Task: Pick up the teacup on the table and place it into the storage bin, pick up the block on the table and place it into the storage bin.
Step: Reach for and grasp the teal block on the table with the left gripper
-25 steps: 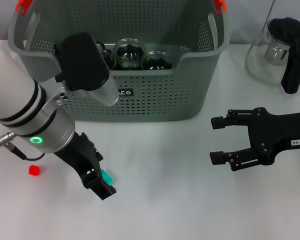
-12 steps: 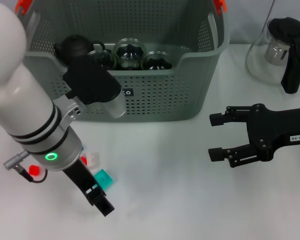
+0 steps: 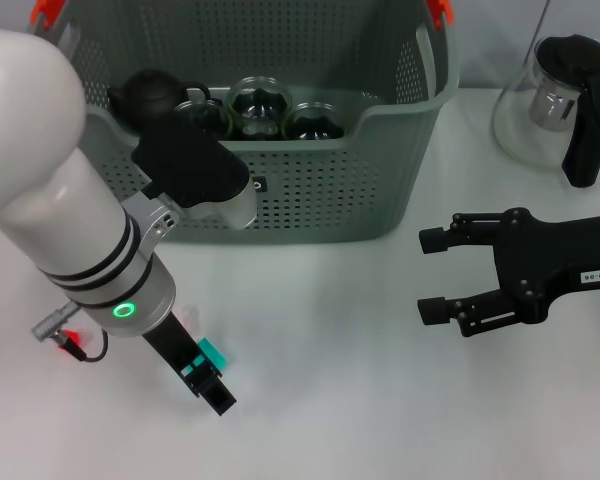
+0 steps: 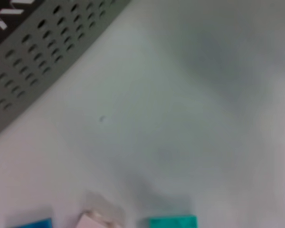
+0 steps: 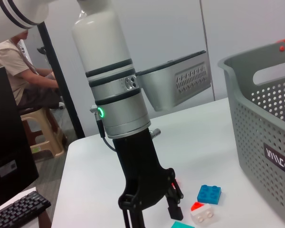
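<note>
Left pincer (image 3: 208, 381) low over the teal block (image 3: 213, 351) on the near-left desk (image 3: 330, 400); grip state unclear, seems unloaded.
Right pincer (image 3: 438, 277) released, idle at right. Best to centre on one block and clamp squarely. Visible: four blocks, teal, blue (image 5: 209, 193), red-white (image 5: 202, 212), red (image 3: 68, 337). One storage bin (image 3: 310, 190) far, three glass teacups (image 3: 262, 105) inside.

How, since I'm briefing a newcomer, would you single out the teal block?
Find the large grey-green perforated plastic storage bin. On the white table before its left corner hangs the left gripper. Beside it lies the teal plastic block; its neighbours: a blue block, a white-and-red block.
</note>
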### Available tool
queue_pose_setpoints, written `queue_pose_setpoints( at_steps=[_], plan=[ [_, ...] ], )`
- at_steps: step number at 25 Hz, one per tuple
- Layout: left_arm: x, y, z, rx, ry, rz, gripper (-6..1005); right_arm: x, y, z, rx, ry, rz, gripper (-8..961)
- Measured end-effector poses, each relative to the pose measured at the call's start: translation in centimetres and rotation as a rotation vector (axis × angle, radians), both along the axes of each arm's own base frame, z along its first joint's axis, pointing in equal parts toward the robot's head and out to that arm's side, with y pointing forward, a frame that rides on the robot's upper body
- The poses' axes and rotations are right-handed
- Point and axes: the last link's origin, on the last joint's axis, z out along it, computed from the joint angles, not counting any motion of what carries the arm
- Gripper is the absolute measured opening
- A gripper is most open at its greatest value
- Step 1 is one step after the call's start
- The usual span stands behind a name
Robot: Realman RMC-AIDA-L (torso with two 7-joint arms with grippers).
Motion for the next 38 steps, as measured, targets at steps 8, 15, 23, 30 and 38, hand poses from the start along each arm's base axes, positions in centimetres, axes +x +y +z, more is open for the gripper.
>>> queue_pose_setpoints(
  at_steps=[8, 15, 23, 30, 38],
  plan=[
    [-0.1, 0.7, 0.1, 0.034, 0.03, -0.021, 858, 0.1, -0.1, 0.0, -0.002, -0.002, -0.001, 944],
    [-0.4, 0.7, -0.1, 0.03, 0.042, -0.011, 859, 0.1, -0.1, 0.0, 0.002, 0.001, 0.001, 944],
    [-0.8, 0.8, -0.7, 0.026, 0.053, -0.018, 858, 0.1, -0.1, 0.0, 0.003, -0.001, 0.004, 944],
    [-0.7, 0.9, -0.9, 0.026, 0.055, -0.024, 858, 0.1, -0.1, 0.0, 0.004, 0.001, 0.003, 943],
    [-0.5, 0.9, -1.2, 0.028, 0.055, -0.03, 859, 0.2, -0.1, 0.0, 0.007, 0.001, 0.002, 943]
  ],
)
